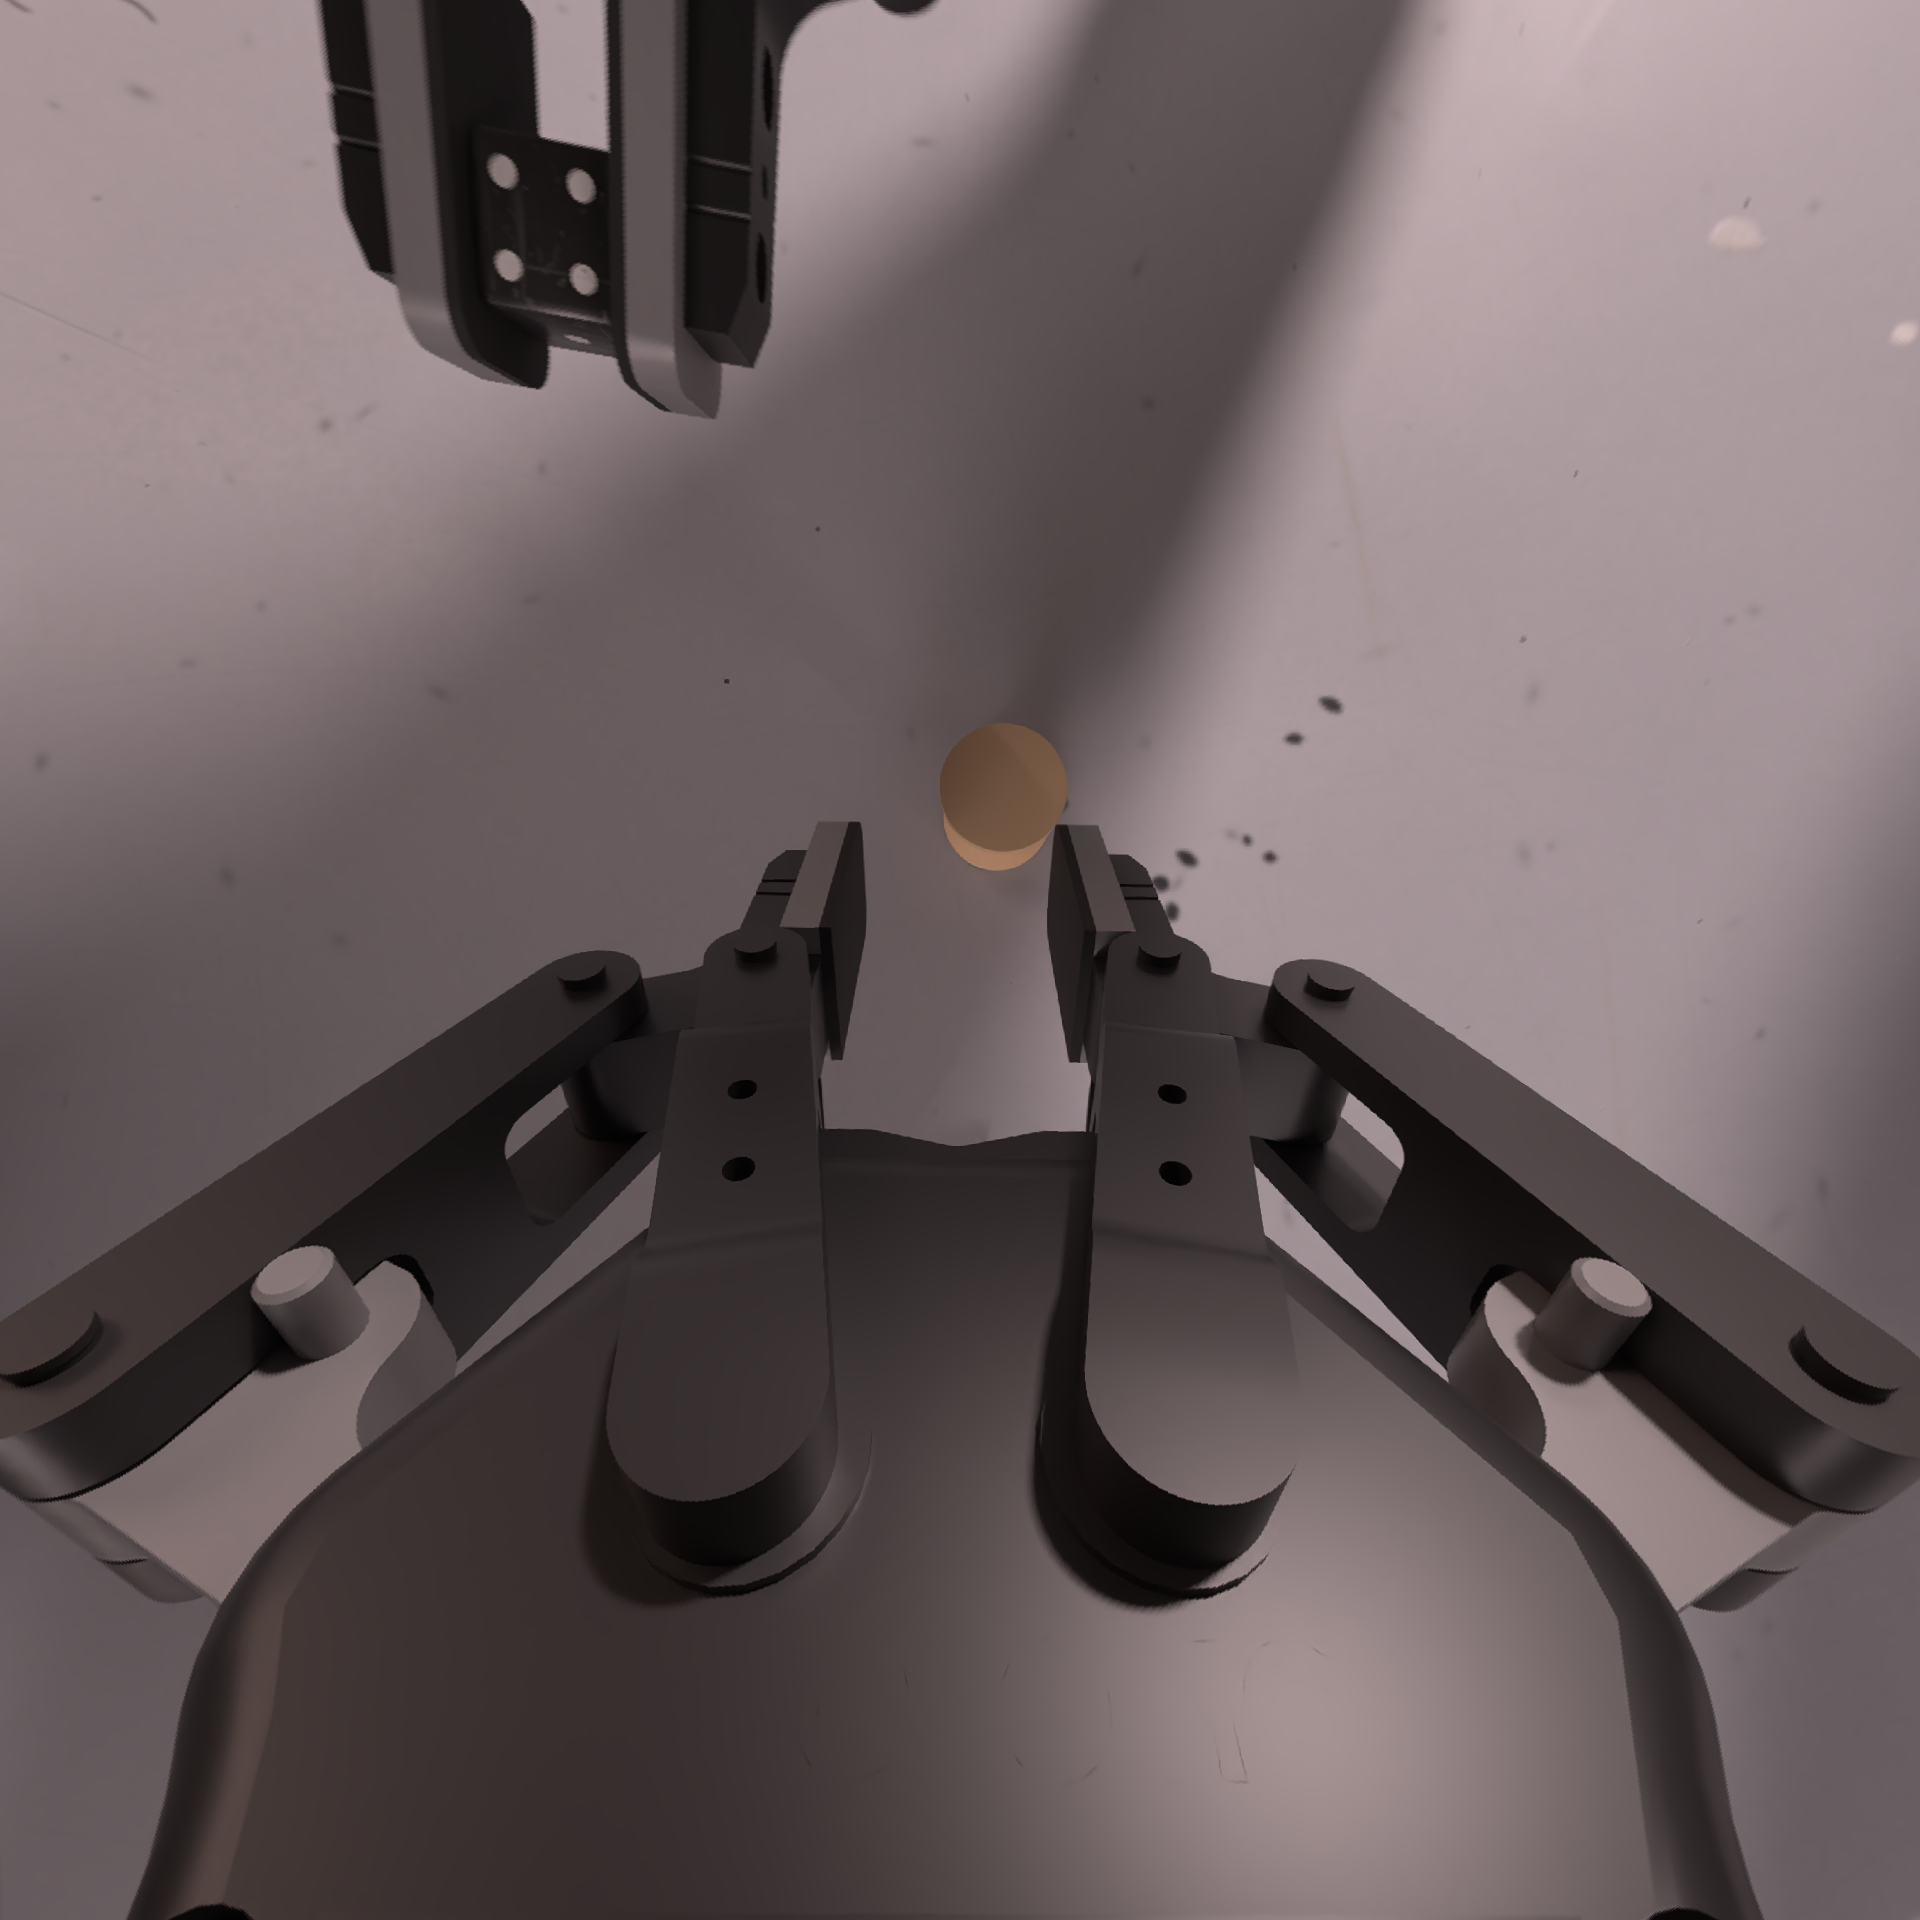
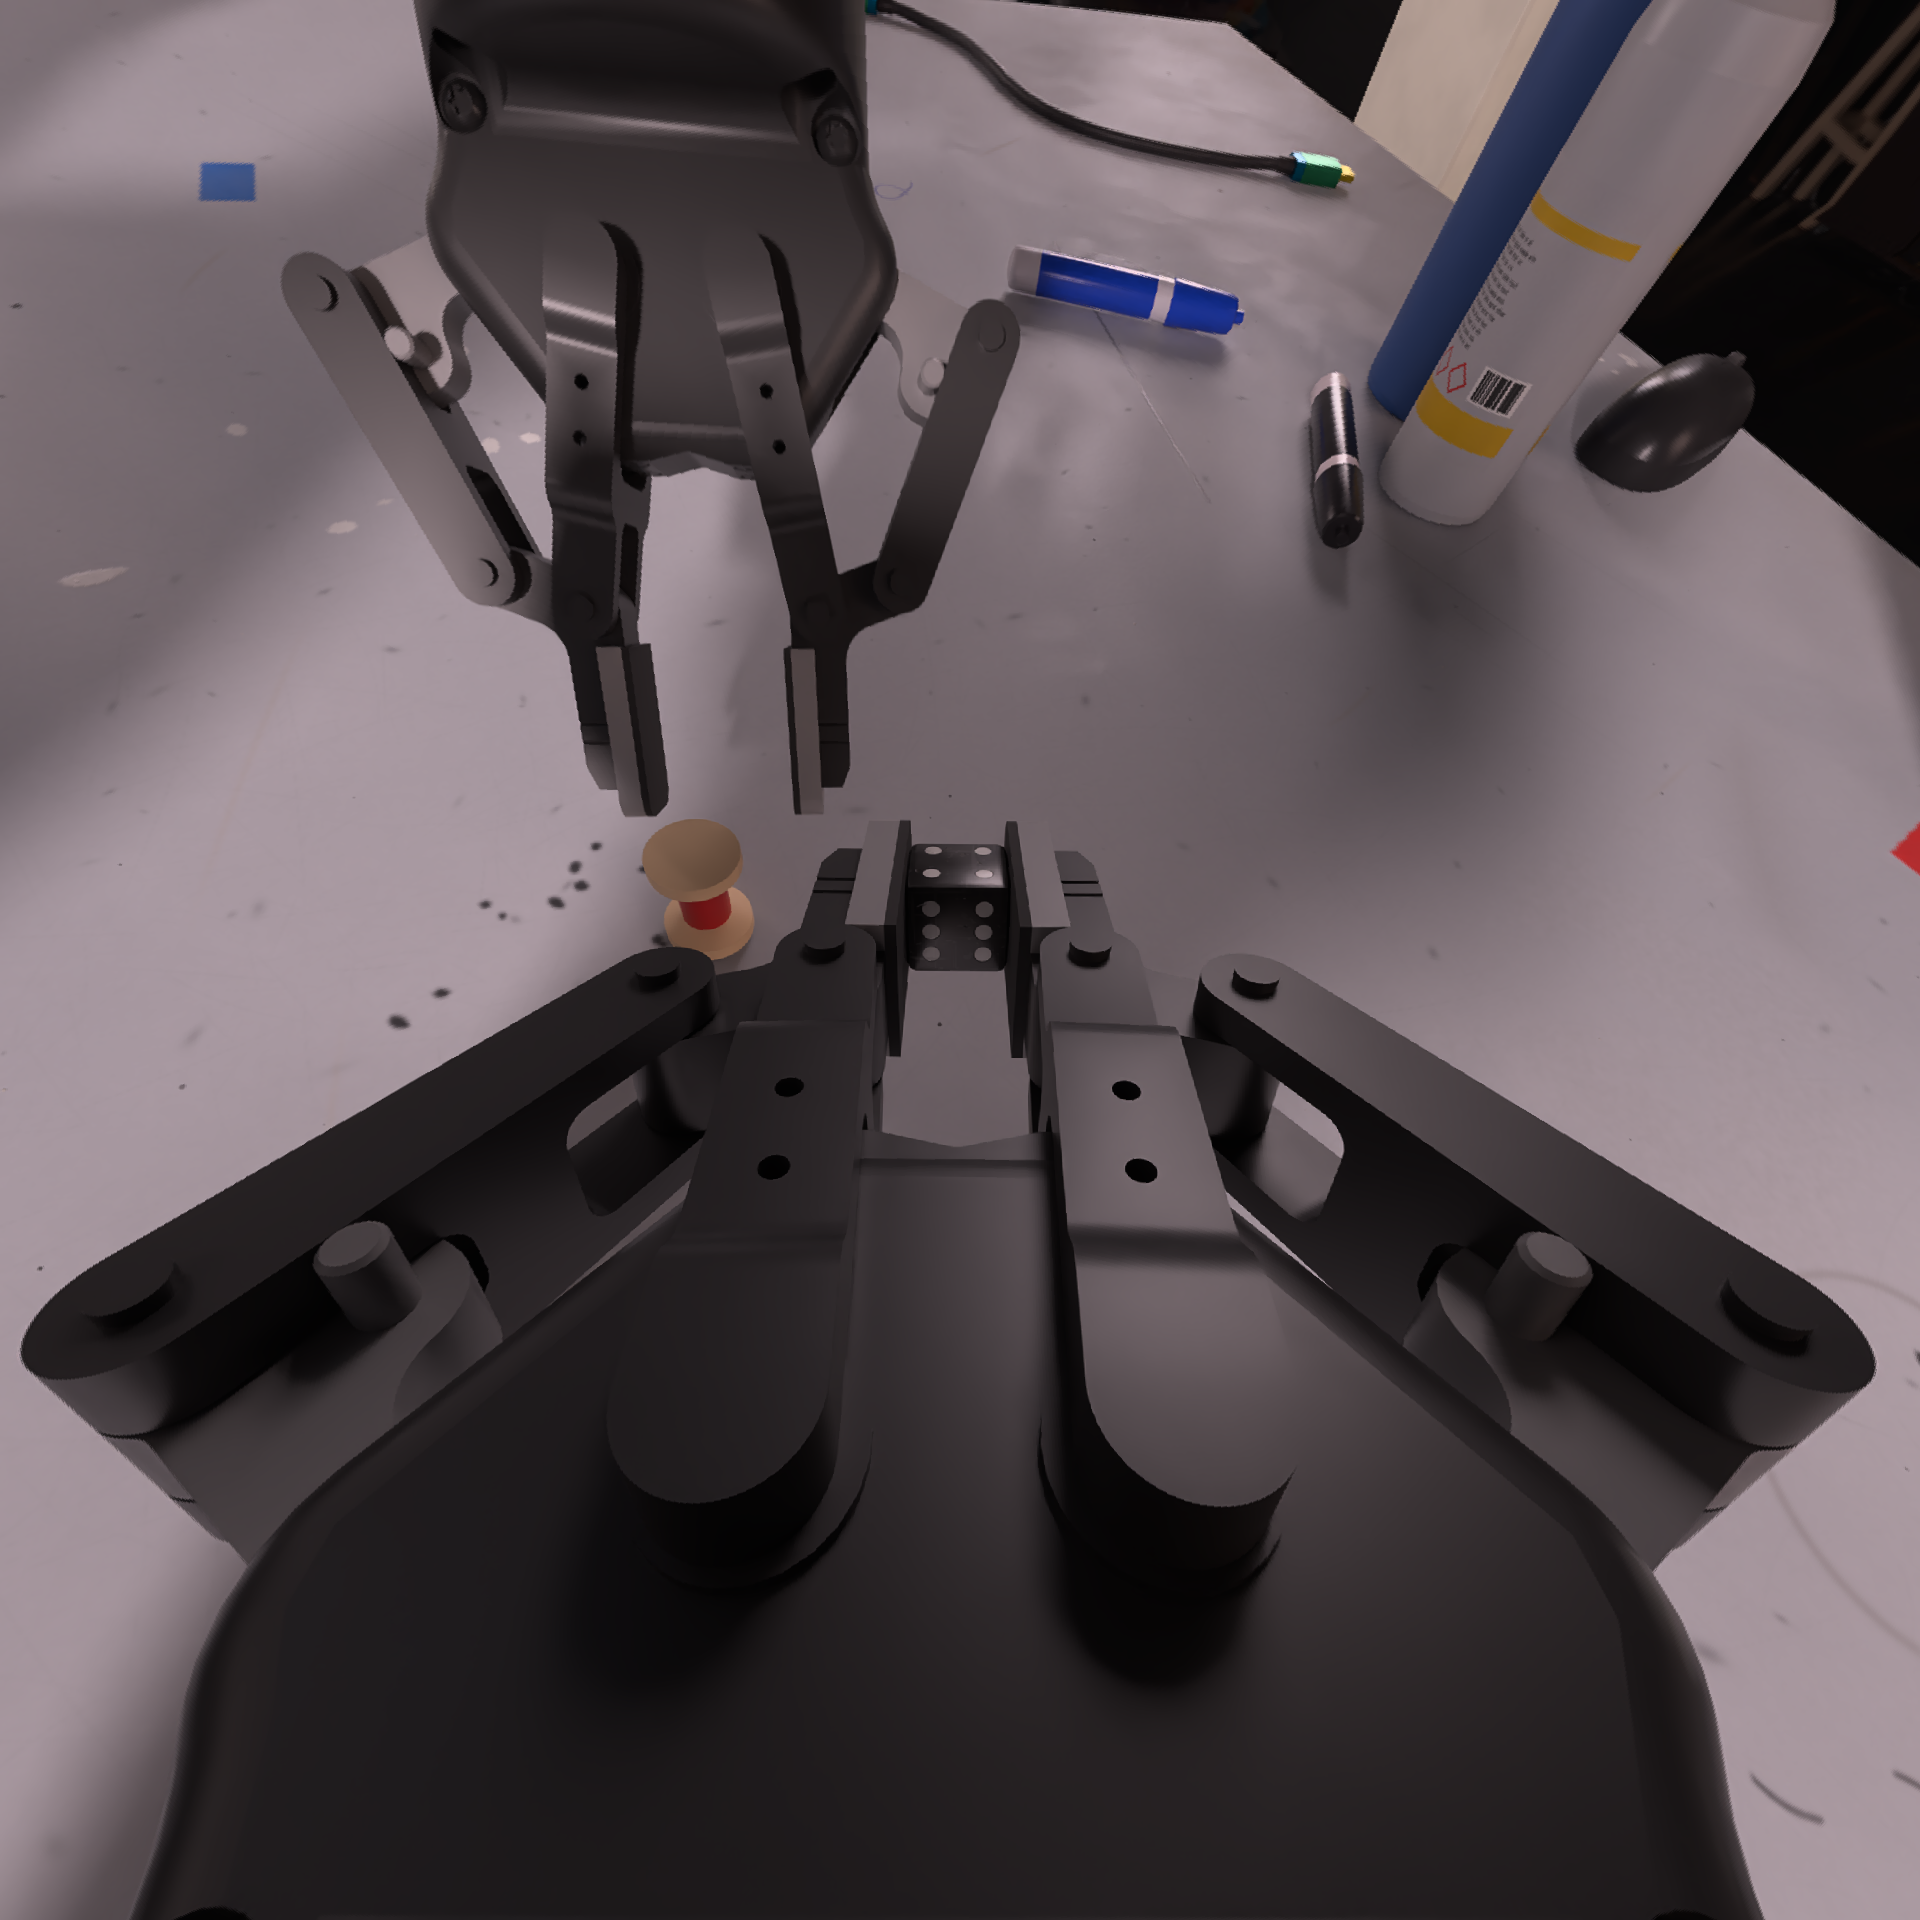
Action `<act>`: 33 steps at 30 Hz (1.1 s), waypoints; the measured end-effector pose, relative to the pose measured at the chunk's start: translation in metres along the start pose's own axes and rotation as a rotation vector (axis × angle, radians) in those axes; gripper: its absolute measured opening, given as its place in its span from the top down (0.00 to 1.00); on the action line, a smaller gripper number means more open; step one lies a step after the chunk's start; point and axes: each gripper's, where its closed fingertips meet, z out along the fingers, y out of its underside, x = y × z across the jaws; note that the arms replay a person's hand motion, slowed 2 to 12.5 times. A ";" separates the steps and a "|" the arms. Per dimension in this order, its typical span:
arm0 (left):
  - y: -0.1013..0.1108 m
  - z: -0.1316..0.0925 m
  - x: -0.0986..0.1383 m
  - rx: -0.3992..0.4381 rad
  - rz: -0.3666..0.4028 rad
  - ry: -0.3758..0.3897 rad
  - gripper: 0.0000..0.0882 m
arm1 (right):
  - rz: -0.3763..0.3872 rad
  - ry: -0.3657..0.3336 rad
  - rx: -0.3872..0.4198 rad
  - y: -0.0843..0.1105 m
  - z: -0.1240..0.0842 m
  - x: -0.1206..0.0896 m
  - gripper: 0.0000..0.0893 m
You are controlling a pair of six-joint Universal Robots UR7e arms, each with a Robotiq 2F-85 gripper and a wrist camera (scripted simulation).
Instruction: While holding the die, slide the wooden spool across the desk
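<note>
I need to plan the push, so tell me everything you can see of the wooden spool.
The wooden spool is small and pale tan, with two round flanges and a red-wound waist between them. It stands upright on the grey desk, beside dark ink-like specks. Nothing grips it: the left claw hangs open just above it, its fingers apart, the spool's top flange showing beyond the tips. It stands close beside the right claw, which holds the die.

Opposed close wrist views, spool (image 1: 1003, 795) shared

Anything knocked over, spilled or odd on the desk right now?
Nothing major: spool stands upright, die sits squarely in the right claw. Only dark ink-like specks stain the desk beside the spool.
</note>
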 end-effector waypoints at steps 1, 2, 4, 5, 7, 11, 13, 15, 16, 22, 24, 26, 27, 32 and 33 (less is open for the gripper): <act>0.001 0.002 -0.001 -0.016 0.015 0.004 0.62 | 0.000 0.002 0.000 0.000 0.000 0.000 0.82; 0.002 0.003 -0.001 -0.031 0.030 0.011 0.61 | 0.000 0.004 -0.001 0.000 -0.001 0.001 0.82; 0.003 0.006 0.000 -0.055 0.059 0.029 0.58 | 0.000 0.007 -0.002 0.001 -0.001 0.002 0.82; 0.004 0.007 0.000 -0.065 0.075 0.039 0.57 | 0.001 0.009 -0.002 0.001 -0.002 0.002 0.82; 0.005 0.010 0.002 -0.083 0.107 0.064 0.55 | 0.002 0.012 -0.002 0.001 -0.002 0.003 0.82; 0.006 0.012 0.007 -0.110 0.167 0.111 0.51 | 0.006 0.012 -0.002 0.002 -0.003 0.003 0.82; 0.005 0.012 0.009 -0.114 0.190 0.133 0.51 | 0.006 0.012 -0.002 0.002 -0.004 0.003 0.82; 0.004 0.012 0.010 -0.115 0.208 0.157 0.50 | 0.006 0.011 -0.002 0.002 -0.004 0.003 0.82; 0.004 0.012 0.011 -0.117 0.217 0.168 0.50 | 0.006 0.010 -0.002 0.002 -0.004 0.003 0.82; 0.000 0.013 0.012 -0.149 0.265 0.227 0.50 | 0.003 0.008 -0.009 0.003 -0.003 0.003 0.82; -0.003 0.013 0.012 -0.157 0.275 0.247 0.51 | 0.003 0.010 -0.011 0.003 -0.003 0.003 0.82; -0.005 0.015 0.011 -0.173 0.274 0.264 0.54 | 0.005 0.013 -0.011 0.003 -0.004 0.004 0.82; -0.006 0.015 0.010 -0.186 0.267 0.270 0.55 | 0.006 0.015 -0.011 0.004 -0.004 0.005 0.82; -0.007 0.020 0.008 -0.255 0.183 0.293 0.62 | 0.013 0.027 -0.011 0.004 -0.006 0.008 0.82; -0.008 0.020 0.009 -0.260 0.158 0.299 0.67 | 0.014 0.030 -0.011 0.005 -0.007 0.008 0.82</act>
